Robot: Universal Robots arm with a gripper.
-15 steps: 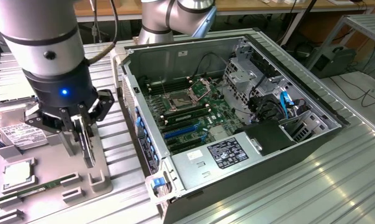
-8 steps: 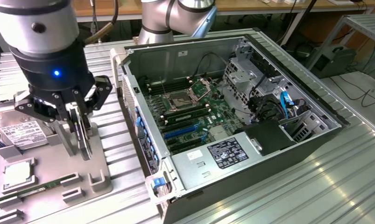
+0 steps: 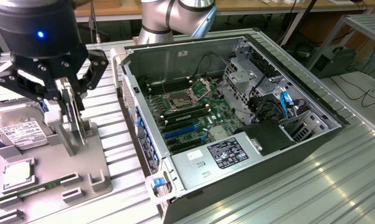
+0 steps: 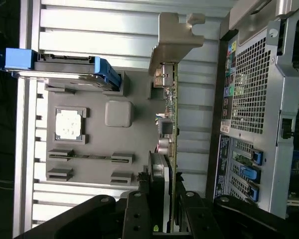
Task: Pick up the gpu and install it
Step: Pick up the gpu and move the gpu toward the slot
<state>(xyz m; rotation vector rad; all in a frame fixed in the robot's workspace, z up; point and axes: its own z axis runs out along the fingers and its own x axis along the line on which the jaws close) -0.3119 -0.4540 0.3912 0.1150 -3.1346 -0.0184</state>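
The gpu stands on edge at the exterior view's left, a thin dark card over the grey parts holder. My gripper comes down on it from above, with a black finger on each face of the card, shut on it. Its lower end is still at the holder's upright post; I cannot tell whether it has lifted off. In the wrist view the gpu runs edge-on away from my gripper, with its silver bracket at the far end.
The open computer case lies on its side at the exterior view's right, motherboard up, with blue expansion slots. On the holder are a hard drive, a processor chip and a memory stick. The case's rear panel lies beside the card.
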